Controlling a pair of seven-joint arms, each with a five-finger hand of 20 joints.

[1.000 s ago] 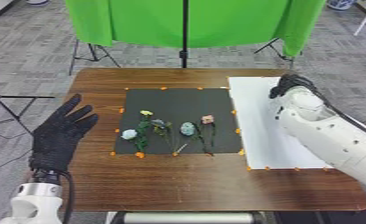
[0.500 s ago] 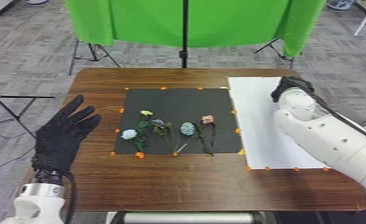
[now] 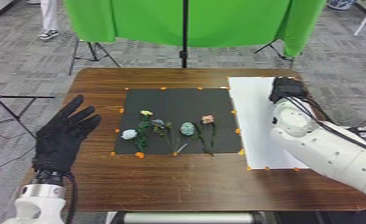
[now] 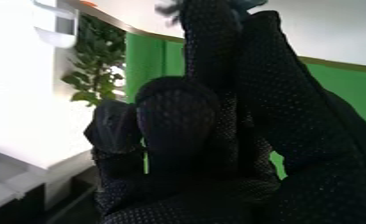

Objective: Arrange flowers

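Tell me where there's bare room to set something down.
Bare: the table between the black mat and the near edge; the mat's far strip, beyond the flowers; the white sheet left of the right arm. Crowded: the mat's nearer half, with the flowers, and the sheet's far right, under the right hand.

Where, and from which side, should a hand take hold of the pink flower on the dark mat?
I'd pinch the pink flower by its stem, a little below the bloom, coming from above and slightly right: the thin stem lies lengthwise toward the robot, and the pale blue flower sits close on its left.
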